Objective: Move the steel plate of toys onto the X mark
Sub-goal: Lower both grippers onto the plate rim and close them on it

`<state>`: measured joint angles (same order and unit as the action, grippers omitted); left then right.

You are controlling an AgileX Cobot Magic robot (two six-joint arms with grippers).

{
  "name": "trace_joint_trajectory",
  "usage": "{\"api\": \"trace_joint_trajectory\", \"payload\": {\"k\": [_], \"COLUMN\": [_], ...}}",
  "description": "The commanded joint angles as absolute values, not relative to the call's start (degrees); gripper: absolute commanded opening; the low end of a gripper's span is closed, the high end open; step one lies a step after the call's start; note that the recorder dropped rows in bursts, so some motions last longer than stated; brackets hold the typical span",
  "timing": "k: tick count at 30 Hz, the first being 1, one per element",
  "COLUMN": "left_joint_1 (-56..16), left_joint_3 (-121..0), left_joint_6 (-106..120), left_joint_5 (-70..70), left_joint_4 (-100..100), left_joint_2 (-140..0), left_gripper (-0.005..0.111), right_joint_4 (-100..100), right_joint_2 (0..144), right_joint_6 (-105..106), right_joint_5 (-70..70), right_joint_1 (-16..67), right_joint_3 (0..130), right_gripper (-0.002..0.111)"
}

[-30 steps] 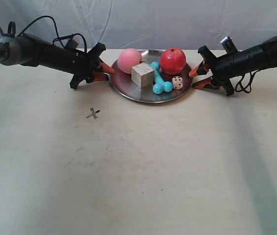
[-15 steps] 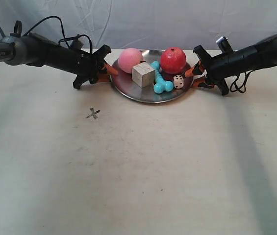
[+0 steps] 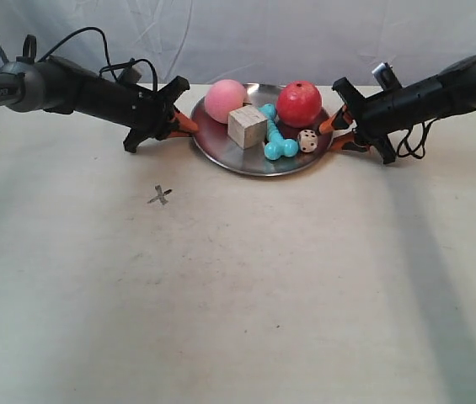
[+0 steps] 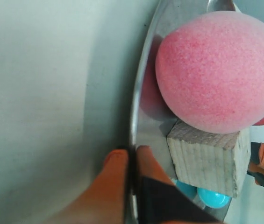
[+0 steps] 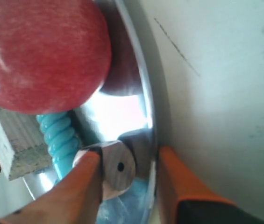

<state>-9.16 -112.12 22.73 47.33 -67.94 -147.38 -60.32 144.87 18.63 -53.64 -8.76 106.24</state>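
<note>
Your steel plate [image 3: 238, 160] sits at the table's [image 3: 238, 295] far side, toys [image 3: 246, 128] aboard, well apart from the X mark [image 3: 160, 196]. Your left gripper [image 4: 131, 155] pinches its rim; the right gripper [image 5: 129, 161] straddles the opposite rim, fingers apparently spread.

toys [image 3: 247, 128] in steel plate [image 3: 254, 169], X mark [image 3: 160, 196] front-left, apart

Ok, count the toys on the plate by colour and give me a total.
On the plate:
Pink ball: 1
Red ball: 1
Wooden cube: 1
Turquoise bone: 1
White die: 1
Total: 5
</note>
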Motion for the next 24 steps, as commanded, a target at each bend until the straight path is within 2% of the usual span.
{"api": "trace_joint_trajectory", "payload": {"k": [1, 24], "left_joint_1": [-9.87, -9.74], "left_joint_3": [-111.47, -111.47], "left_joint_6": [22.94, 19.51], "left_joint_5": [49.3, 51.52], "left_joint_4": [-66.39, -65.22], "left_joint_2": [-148.78, -146.54], "left_gripper": [0.0, 0.0], "right_joint_4": [-54.13, -57.53], "right_joint_2": [145.62, 145.45], "right_joint_6": [19.3, 19.3], "right_joint_5": [-53.21, -55.61], "right_joint_1": [-7.94, -7.94], "right_joint_3": [105.99, 105.99], "right_gripper": [0.0, -0.001]}}
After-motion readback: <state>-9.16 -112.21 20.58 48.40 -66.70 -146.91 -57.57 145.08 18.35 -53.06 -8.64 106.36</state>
